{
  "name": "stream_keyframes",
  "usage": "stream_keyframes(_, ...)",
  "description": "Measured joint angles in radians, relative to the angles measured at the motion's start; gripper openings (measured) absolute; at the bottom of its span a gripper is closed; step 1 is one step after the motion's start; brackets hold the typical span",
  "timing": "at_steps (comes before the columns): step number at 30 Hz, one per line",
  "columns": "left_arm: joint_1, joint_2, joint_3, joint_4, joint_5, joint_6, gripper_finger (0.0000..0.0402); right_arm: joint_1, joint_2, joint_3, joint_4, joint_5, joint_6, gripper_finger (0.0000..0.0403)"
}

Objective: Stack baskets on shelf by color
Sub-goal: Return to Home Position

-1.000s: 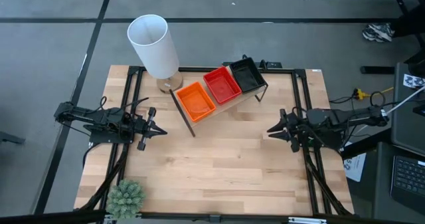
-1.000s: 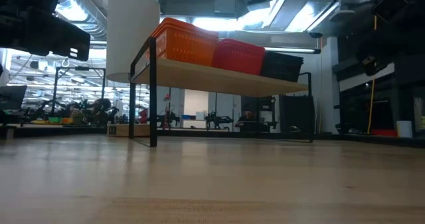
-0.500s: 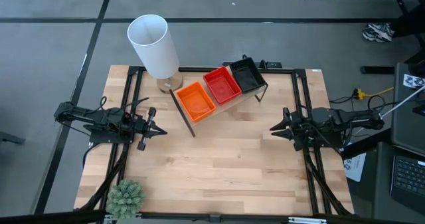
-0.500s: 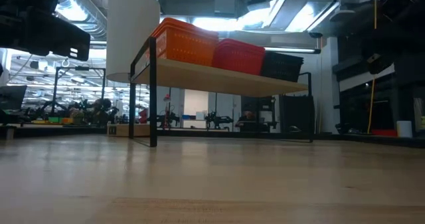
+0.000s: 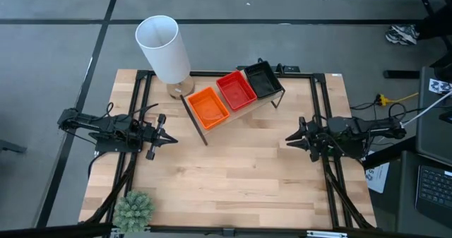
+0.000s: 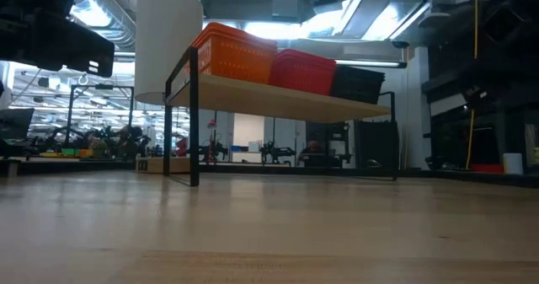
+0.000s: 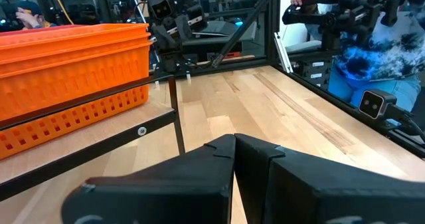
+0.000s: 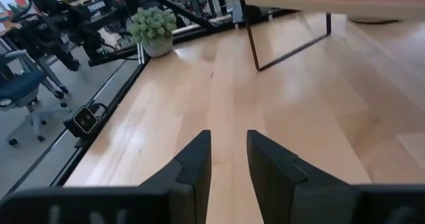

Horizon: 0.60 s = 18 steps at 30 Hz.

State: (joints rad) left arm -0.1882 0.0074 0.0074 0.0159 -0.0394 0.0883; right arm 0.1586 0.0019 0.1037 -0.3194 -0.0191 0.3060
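Since a second ago only the right gripper [image 5: 288,139] has shifted, drawing slightly back toward its edge of the table [image 5: 233,174], empty, fingers a narrow gap apart; the left gripper [image 5: 171,140] waits opposite, fingers closed together. The orange baskets [image 5: 208,105], red baskets [image 5: 236,90] and black baskets [image 5: 263,80] sit side by side on the shelf [image 6: 278,99], whose long axis runs diagonally beyond and between both grippers, black end nearer the right. Each colour seems stacked, so probably only the retreat remains.

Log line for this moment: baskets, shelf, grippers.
shelf: orange baskets, red baskets, black baskets side by side | left gripper: shut, empty, left side of table | right gripper: open, empty, right side of table
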Motion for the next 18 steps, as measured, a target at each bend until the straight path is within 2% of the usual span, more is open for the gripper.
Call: stream_keyframes(18,0.0,0.0,0.0,0.0,0.001,0.0,0.0,-0.063,-0.001,0.0,0.009,0.0,0.0,0.0096)
